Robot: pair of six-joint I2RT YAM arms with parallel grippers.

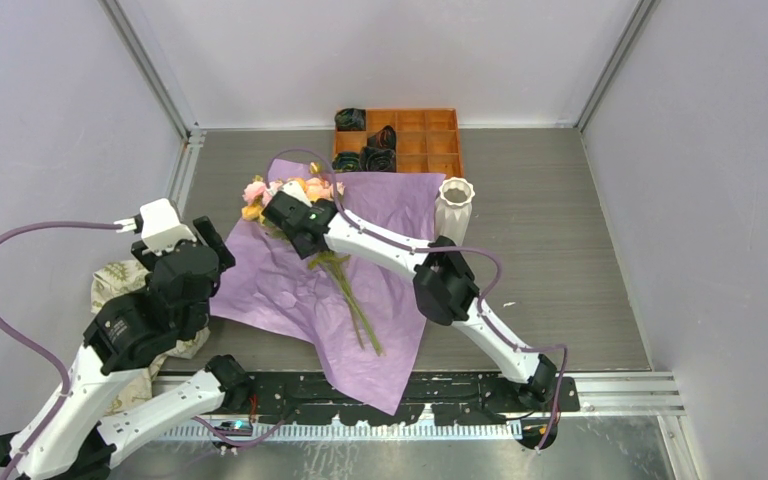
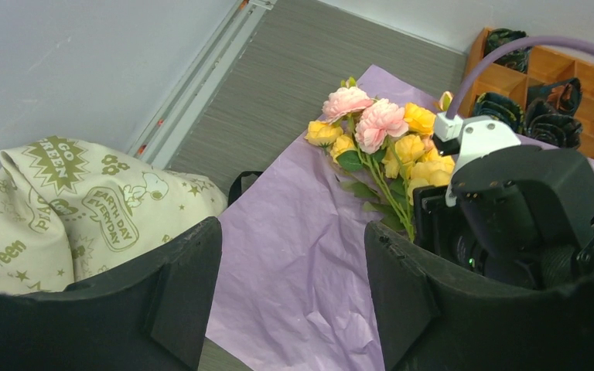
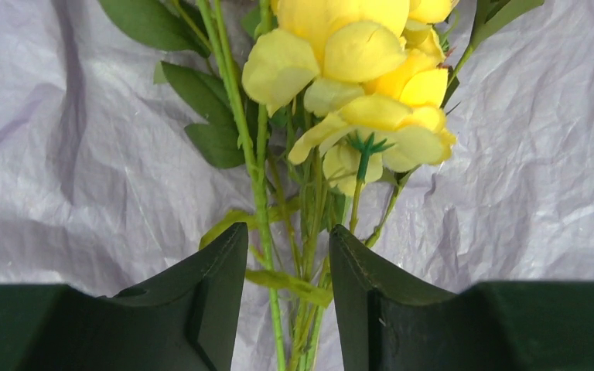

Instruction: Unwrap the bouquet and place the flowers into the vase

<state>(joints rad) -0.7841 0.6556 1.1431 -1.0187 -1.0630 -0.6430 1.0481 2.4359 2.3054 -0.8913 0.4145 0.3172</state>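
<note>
**Ana:** Start at the left. What is there?

**Ben:** 1 cloth bag [image 2: 62,193] with green print. Next is the left gripper [image 2: 292,232]. Its fingers are wide apart over the edge of the purple paper [image 1: 270,290], and it holds nothing.

**Ana:** Where are the flowers [image 2: 379,127]?

**Ben:** There is 1 bunch, lying on the 1 sheet of paper, which is spread out flat. The heads point to the far side and the stems [image 3: 259,193] to the near side. I count at least 3 pink heads. The yellow ones are packed too close to count.

**Ana:** Who has them?

**Ben:** The right gripper [image 3: 288,239] has 1 finger on each side of the stems, just under the heads. I cannot tell if it is squeezing.

**Ana:** How will they handle?

**Ben:** Light and floppy, I think (the heads would squash easily). It is best to hold all the stems together. They are thin and smooth, so a loose hold may let 1 slip out.

**Ana:** And further right?

**Ben:** 1 orange tray [image 1: 440,120] at the back with 4 dark coils [image 1: 377,158]. Then 1 white vase [image 1: 454,205], standing up at the paper's right edge, with no flowers in it.
</note>
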